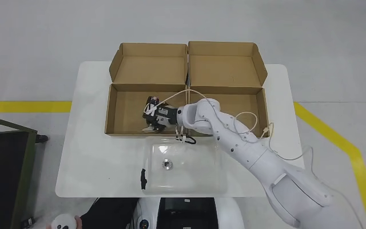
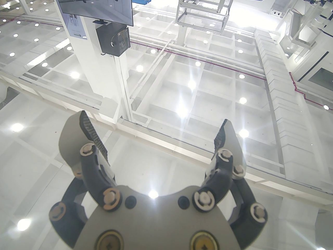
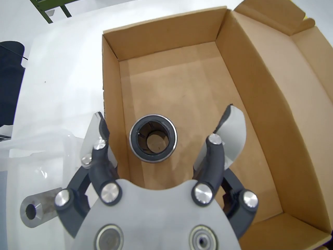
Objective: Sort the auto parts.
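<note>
A black ring-shaped part with a metal rim lies on the floor of the left cardboard box, close to the wall that faces the clear tray. My right gripper hangs open just above it, fingers spread to either side and touching nothing. From above, the right gripper is over the near middle of the left box and hides the ring. A metal cylinder with a bore lies in the clear tray; it is the small metal part. My left gripper is open, empty and aimed at the ceiling.
A second open cardboard box stands right of the first, both with lids folded back. A small black piece sits at the tray's left edge. The white table has bare room at the left. A green cart stands off the table's left.
</note>
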Robot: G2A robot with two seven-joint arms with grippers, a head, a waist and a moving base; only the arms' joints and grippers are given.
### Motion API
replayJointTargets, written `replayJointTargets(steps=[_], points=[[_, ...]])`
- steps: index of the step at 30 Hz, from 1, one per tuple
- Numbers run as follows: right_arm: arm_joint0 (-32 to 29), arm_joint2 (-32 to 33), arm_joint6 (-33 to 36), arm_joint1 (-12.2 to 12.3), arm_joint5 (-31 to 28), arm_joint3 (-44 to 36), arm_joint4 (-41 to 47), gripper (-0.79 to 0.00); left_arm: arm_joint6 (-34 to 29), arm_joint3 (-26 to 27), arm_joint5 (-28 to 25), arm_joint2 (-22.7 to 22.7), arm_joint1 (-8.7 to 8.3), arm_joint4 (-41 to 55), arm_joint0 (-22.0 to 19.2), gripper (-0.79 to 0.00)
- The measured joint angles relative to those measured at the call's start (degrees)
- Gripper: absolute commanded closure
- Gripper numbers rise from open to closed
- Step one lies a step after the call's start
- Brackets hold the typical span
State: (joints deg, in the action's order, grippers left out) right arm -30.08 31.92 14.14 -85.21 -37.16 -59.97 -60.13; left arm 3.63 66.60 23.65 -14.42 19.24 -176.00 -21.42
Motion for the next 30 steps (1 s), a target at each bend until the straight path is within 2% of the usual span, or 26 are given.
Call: replayJointTargets(steps=[8,21,30], points=[[-4.95,4.07,3.95,2.46,-2.04,-13.06,-1.81,-0.776,0.0,0.0,0.0,0.0,0.0,0.0,0.0,-0.785],[-19.6,12.5,17.39,8.01,-4.84,-38.16,-9.27,-0.785,0.0,0.0,0.0,0.0,0.0,0.0,0.0,-0.785],[-28.21,14.27,21.14,10.33,-7.99,-45.71,-13.87,-0.785,0.0,0.0,0.0,0.0,0.0,0.0,0.0,-0.785]])
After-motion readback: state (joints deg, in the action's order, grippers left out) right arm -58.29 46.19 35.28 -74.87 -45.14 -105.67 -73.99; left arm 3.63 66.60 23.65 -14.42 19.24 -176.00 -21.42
